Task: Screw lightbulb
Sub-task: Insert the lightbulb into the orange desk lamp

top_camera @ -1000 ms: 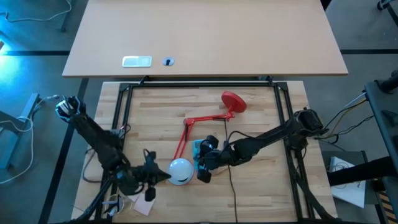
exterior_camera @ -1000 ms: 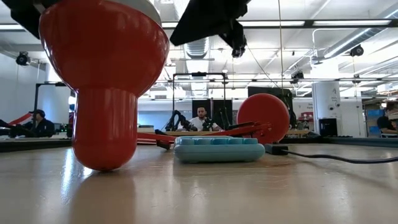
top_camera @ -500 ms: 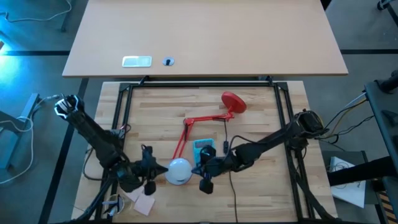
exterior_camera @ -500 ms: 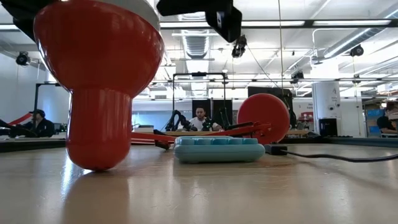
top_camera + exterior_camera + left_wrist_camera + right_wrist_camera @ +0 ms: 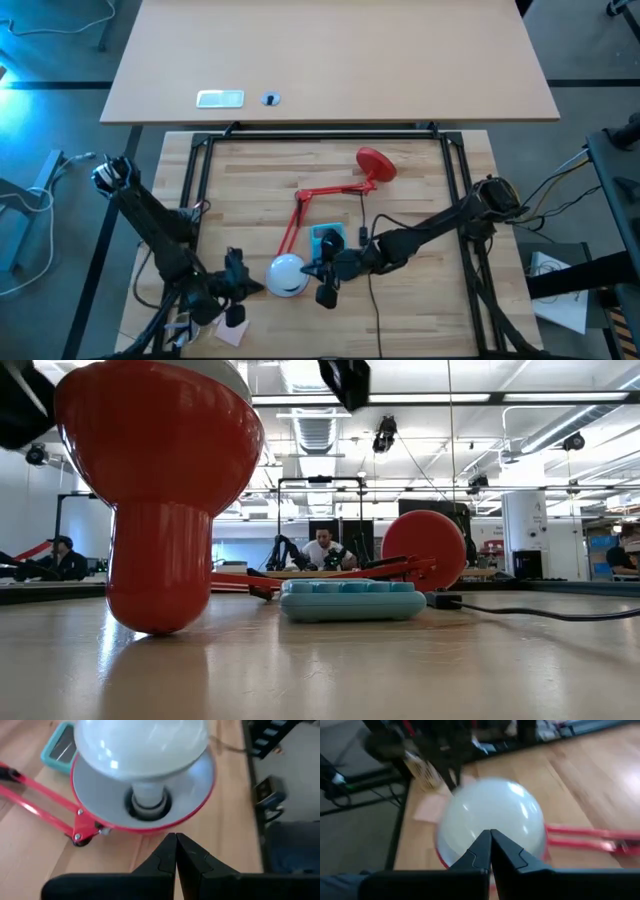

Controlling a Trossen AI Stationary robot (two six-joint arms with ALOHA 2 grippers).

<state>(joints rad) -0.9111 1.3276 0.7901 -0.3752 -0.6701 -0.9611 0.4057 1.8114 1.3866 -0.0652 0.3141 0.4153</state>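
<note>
Lightbulb [image 5: 141,750] sat upright in the socket of the red lamp shade [image 5: 200,795], which opened upward near the front edge of the wooden table [image 5: 420,200]; in the left wrist view its white dome stood above the shade's rim and its neck went down into the white socket collar. The left gripper [image 5: 237,288] was just beside the shade on its left side, apart from the bulb, and its 2 fingers [image 5: 165,855] were pressed together with nothing between them. The right gripper [image 5: 325,283] was just beside the shade on the opposite side, and its fingers [image 5: 481,851] were also closed against each other and empty, pointing toward the dome [image 5: 492,817]. Behind the shade lay a flat teal device [image 5: 327,239], with a black cable [image 5: 540,613] running past beside it over the table. The lamp's red jointed arm [image 5: 300,205] went from the shade back to the round red base [image 5: 376,164] farther on the table. In the low view the shade [image 5: 160,490] filled the near left part, and 2 people sat far in the room behind.
</note>
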